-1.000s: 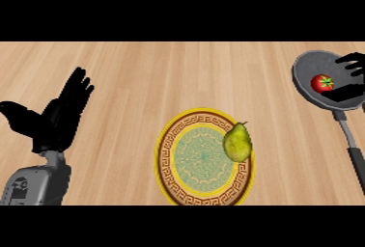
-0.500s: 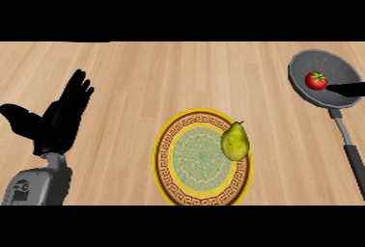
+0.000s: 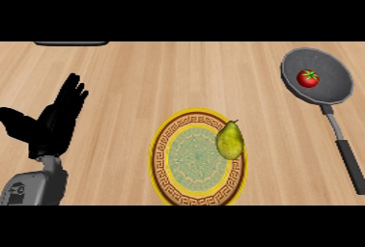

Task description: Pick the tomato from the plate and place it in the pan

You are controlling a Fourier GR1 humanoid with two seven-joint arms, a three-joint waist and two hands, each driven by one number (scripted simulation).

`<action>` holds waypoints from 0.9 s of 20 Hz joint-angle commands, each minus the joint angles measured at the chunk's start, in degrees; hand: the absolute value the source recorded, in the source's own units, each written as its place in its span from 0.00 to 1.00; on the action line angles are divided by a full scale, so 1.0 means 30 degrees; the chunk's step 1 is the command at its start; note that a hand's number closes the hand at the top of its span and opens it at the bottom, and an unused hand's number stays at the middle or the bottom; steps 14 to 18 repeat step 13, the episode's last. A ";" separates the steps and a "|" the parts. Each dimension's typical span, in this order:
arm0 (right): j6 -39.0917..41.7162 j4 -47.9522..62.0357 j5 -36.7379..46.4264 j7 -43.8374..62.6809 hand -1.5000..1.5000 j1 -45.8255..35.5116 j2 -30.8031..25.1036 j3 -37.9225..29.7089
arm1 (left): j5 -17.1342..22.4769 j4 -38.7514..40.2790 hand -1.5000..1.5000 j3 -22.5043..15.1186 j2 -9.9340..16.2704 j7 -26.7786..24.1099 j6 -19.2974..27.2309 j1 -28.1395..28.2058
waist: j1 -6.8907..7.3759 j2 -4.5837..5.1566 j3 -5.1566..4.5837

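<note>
Dark object [image 3: 70, 43] cut by top band

The worktop [image 3: 143, 77] is pale wood with grain running up and down the view; a plate [image 3: 165, 164] with a yellow rim lies near the lower middle; a grey pan [image 3: 335, 94] lies at the upper right, its dark handle pointing down; they are well apart.
</note>
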 commanded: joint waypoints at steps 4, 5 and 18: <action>0.5314 0.0045 -0.1328 -0.2839 0.00 0.3296 -0.1704 -0.0491 | -0.0240 -0.1168 0.50 -0.0293 -0.0218 0.1255 0.0581 0.0043 | -0.0009 -0.0070 -0.0003; 0.4878 -0.0106 -0.1760 -0.2781 0.00 0.3117 -0.1499 -0.0716 | 0.0079 -0.1709 0.50 -0.0143 0.0186 0.1405 0.0072 0.0137 | 0.0115 -0.0062 -0.0007; 0.4386 -0.0682 -0.2279 -0.3216 0.00 0.4345 -0.1419 0.0035 | 0.0461 -0.0826 0.50 0.0413 0.0601 -0.0354 -0.1142 0.1354 | 0.0172 -0.0062 -0.0019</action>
